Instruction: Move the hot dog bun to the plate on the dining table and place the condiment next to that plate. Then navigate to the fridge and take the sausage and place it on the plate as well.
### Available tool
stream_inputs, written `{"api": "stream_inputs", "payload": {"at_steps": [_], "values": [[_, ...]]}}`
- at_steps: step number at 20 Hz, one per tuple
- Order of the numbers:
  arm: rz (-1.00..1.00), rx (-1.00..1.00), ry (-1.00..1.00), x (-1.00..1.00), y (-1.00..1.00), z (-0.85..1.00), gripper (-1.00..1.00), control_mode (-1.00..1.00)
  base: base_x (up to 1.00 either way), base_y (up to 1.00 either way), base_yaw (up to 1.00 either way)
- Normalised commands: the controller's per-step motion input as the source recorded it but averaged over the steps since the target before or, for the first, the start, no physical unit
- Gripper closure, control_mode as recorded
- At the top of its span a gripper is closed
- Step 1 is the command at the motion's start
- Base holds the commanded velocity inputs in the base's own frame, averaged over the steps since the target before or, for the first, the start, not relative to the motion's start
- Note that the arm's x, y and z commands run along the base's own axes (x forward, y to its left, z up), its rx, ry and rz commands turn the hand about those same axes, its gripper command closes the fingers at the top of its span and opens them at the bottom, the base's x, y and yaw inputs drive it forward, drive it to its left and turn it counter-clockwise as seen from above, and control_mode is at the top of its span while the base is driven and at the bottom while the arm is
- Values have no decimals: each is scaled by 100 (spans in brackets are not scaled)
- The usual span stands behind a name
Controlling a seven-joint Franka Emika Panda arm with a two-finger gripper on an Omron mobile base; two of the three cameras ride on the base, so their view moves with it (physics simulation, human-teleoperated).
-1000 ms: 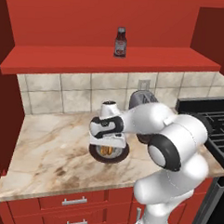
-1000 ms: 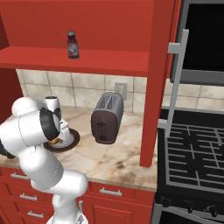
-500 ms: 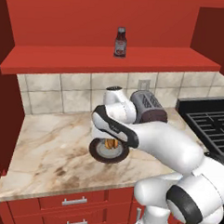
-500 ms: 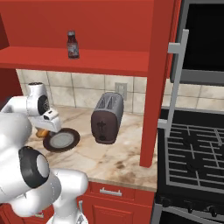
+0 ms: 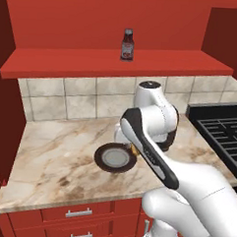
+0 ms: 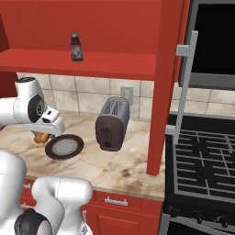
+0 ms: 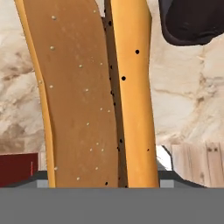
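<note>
Above marbled counter [image 5: 54, 161], gripper [image 6: 42, 136] clamped on hot dog bun [image 7: 92, 96] (red cabinets [image 5: 85, 222] below).

A tan-yellow speckled hot dog bun [image 7: 100, 96] is showing dark and pale flecks. A dark-brown-rimmed dish [image 5: 115, 157] is sitting on beige marbled counter [image 5: 54, 161]. A dark red sauce bottle [image 5: 127, 44] is displaying a pale label.
</note>
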Motion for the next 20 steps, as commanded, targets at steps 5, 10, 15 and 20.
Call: {"api": "stream_inputs", "payload": {"at_steps": [5, 10, 15, 20], "values": [[1, -7, -26, -18, -18, 72, 100, -100, 0, 0, 0], [1, -9, -21, -22, -9, 76, 100, -100, 0, 0, 0], [5, -1, -5, -35, 0, 77, 100, -100, 0, 0, 0], [6, 0, 0, -38, 0, 61, 100, -100, 0, 0, 0]]}}
